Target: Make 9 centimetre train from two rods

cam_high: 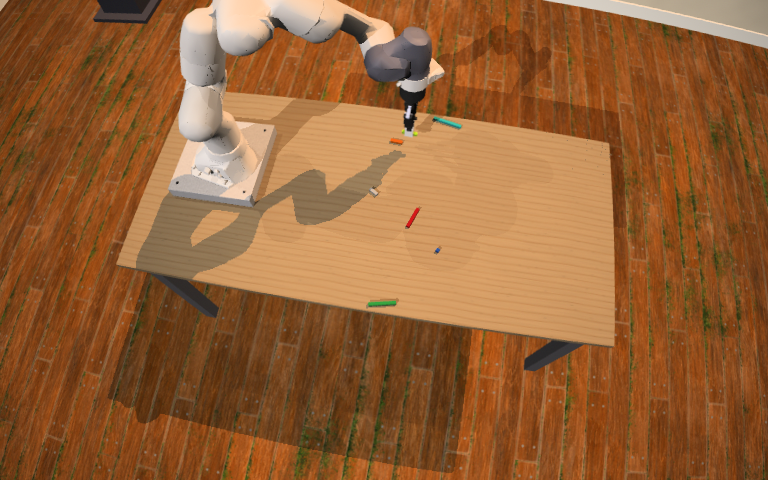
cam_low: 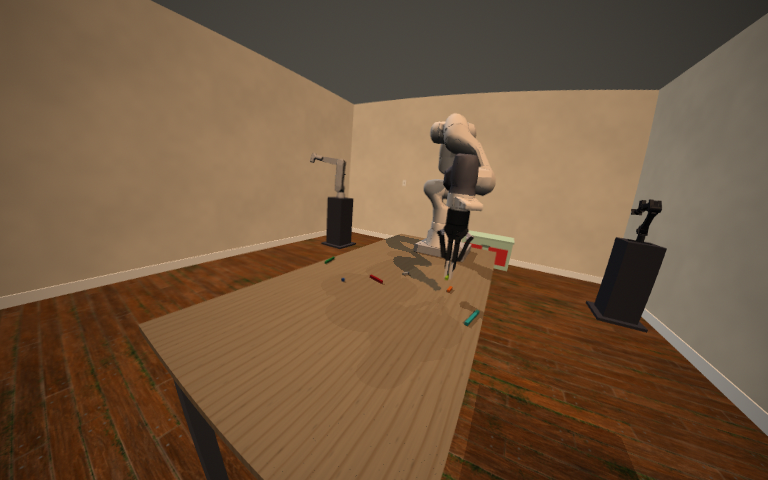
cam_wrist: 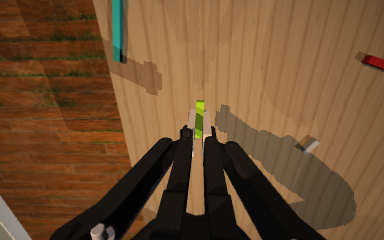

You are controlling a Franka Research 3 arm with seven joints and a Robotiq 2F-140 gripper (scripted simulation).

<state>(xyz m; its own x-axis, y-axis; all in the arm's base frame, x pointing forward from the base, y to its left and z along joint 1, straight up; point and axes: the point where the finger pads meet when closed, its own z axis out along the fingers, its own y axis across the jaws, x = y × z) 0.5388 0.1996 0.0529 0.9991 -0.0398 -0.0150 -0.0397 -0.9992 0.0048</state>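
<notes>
My gripper [cam_high: 409,133] [cam_low: 448,273] [cam_wrist: 199,119] is shut on the lime rod [cam_high: 415,133] [cam_low: 446,277] [cam_wrist: 200,105], whose ends stick out past the pale fingertips. It holds the rod level, above the table near its back edge. The orange rod [cam_high: 396,141] [cam_low: 449,289] lies flat on the table, close to the held rod in the top view; the wrist view does not show it. The turquoise rod [cam_high: 447,122] [cam_low: 471,317] [cam_wrist: 117,35] lies by the back edge. No rods on the table touch each other.
A grey rod [cam_high: 373,191] [cam_low: 405,273] [cam_wrist: 311,146], a red rod [cam_high: 412,217] [cam_low: 376,279] [cam_wrist: 374,62] and a small blue rod [cam_high: 437,250] [cam_low: 343,279] lie around mid-table. A green rod [cam_high: 382,303] [cam_low: 329,260] lies at the front edge.
</notes>
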